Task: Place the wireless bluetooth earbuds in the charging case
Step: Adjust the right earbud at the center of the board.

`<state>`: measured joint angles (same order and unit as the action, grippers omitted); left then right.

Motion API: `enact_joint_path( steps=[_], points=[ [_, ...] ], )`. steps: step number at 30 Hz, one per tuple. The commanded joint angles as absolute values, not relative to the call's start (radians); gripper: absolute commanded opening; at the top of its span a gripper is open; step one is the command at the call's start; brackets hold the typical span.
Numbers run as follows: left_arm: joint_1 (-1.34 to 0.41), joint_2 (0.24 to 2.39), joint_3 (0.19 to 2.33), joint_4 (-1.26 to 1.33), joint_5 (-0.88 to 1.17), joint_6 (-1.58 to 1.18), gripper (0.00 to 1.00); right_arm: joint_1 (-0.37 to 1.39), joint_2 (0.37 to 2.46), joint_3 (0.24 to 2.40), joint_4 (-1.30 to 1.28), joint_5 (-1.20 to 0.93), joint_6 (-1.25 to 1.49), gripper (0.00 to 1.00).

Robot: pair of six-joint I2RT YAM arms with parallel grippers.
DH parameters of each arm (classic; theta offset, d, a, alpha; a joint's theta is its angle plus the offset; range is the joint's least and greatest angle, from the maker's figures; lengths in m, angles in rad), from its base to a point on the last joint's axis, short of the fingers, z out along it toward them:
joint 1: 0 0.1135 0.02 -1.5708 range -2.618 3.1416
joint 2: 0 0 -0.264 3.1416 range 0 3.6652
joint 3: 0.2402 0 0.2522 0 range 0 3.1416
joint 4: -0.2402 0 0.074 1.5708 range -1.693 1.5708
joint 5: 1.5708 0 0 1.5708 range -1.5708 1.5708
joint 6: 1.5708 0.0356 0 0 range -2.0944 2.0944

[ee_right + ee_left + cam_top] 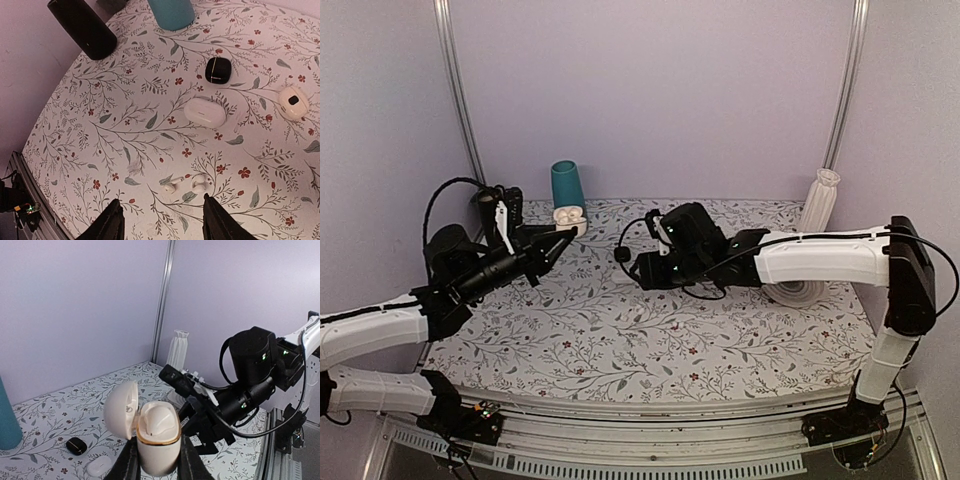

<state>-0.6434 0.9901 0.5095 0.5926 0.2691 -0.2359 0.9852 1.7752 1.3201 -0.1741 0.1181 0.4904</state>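
My left gripper is shut on the charging case, a white case with a gold rim held upright above the table. Its hinged lid stands open to the left. In the top view the case is at the back left with the left gripper below it. Two tiny white earbuds lie side by side on the floral table. My right gripper is open above them, its fingers either side and a little nearer the camera. It also shows in the top view.
On the table beyond the earbuds lie a closed white oblong case, a small black case and a white round piece with a dark centre. A teal cylinder and a black cylinder stand at the back left. A white vase stands at the back right.
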Motion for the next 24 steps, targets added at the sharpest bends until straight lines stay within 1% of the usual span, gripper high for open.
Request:
enact_joint_path(
  steps=[1,10,16,24],
  points=[
    [-0.624,0.963,0.514,0.552,0.247,-0.238,0.0,0.982,1.874,1.41,-0.259,0.018,0.566,0.53],
    [-0.617,0.947,0.518,0.537,0.25,-0.242,0.0,1.009,2.034,1.496,-0.25,-0.055,0.644,0.49],
    [-0.614,0.935,0.516,0.529,0.249,-0.239,0.0,1.014,2.113,1.533,-0.27,-0.047,0.644,0.42],
    [-0.612,0.929,0.51,0.529,0.25,-0.244,0.0,1.011,2.182,1.576,-0.309,-0.021,0.607,0.42]
  ],
)
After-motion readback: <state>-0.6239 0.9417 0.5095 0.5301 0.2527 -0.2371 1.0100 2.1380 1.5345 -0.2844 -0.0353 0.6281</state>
